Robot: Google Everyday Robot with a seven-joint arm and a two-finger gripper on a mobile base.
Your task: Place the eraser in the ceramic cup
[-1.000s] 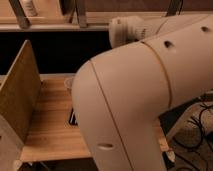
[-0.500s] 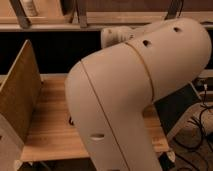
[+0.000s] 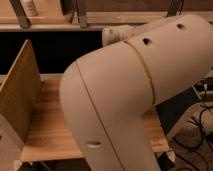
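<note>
And the arm (image 3: 125, 95) took over the whole shot, a big pale cream shell bent like an elbow, sweeping from the lower middle up to the top right corner. A seam ran across it where two segments met, a small oval slot (image 3: 93, 144) sat low on the near segment, and two dark holes showed on the upper one. A narrower cream section (image 3: 116, 34) poked out past the bend, toward the dark recess at the back. The gripper was out of sight, somewhere past the arm's bulk, so whether it was released or clenched on anything, I could not tell. Same story for the eraser and the ceramic cup: neither showed, and the arm covered most of the surface where they could be. What did show was a light wooden tabletop (image 3: 47, 132), bare planks on the left side and a sliver of its edge on the right below the arm. An upright wooden board (image 3: 20, 95) stood along the table's left side, tilted back into the scene. A pale ledge (image 3: 50, 24) ran across the top with dark metal struts (image 3: 20, 12) rising from it. Dark cables (image 3: 202, 122) trailed over the floor at the far right.
</note>
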